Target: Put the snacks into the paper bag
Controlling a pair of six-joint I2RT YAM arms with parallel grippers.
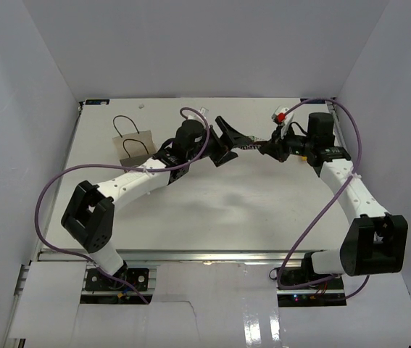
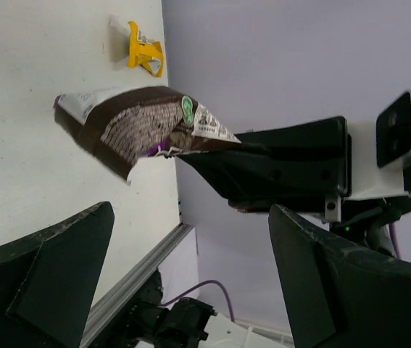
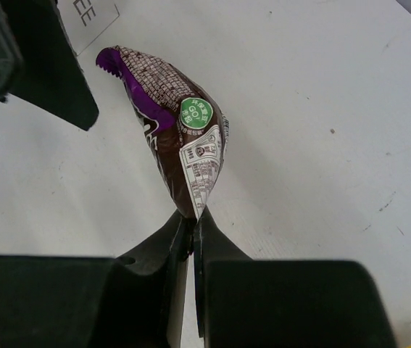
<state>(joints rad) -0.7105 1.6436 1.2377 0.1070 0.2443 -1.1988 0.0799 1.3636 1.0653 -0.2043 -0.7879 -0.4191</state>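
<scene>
Right fingers point(image 3: 223, 245) pinch the purple packet's point(image 3: 172, 116) end, seemingly midair.

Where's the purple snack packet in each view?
Top external: purple packet just above centre, held off the table.
Left wrist: purple packet upper left of centre.
Right wrist: purple packet centre, slightly left.
Shared landmark: the right pincer, clamped on the packet's end in all three views.

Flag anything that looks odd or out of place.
The paper bag stands upright on the table, its mouth apparently open. The right claw pinches the purple packet by one end seam only.
</scene>
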